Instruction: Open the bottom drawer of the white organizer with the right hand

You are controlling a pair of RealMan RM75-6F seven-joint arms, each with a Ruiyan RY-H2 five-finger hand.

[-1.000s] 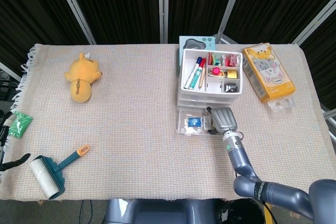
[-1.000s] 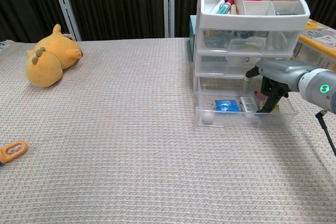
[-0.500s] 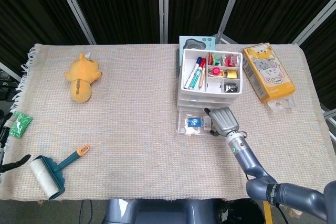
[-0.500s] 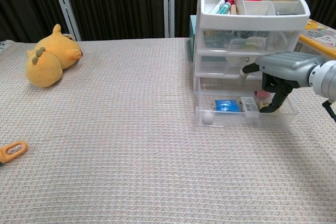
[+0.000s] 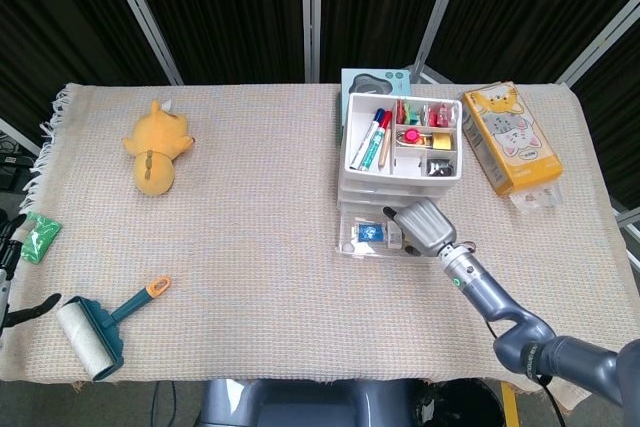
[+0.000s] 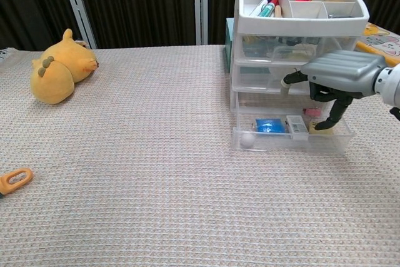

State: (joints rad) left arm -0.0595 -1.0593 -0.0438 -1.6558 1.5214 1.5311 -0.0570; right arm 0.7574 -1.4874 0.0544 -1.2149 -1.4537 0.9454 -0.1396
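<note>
Here the white organizer (image 5: 402, 147) stands toward the far right of the woven table cover (image 5: 250, 247), and everything else is easiest placed from it. Its bottom drawer (image 6: 290, 133) already juts out from the stack on the robot's side, a clear tray whose long axis runs across the organizer's front, so any further pull goes straight away from the stack toward the robot.

The right hand (image 6: 340, 76) hangs just over the right part of that drawer, palm down, with its fingers (image 6: 334, 115) curled downward; their tips reach to about the drawer's rim, though whether they touch it cannot be told. I see nothing gripped in them. The left hand (image 5: 12, 277) is only a sliver at the edge, well away to the organizer's left, too little to say how its fingers lie.

Judging by how far the tray protrudes, the opening looks largely accomplished. The right hand is by far the nearer.
</note>
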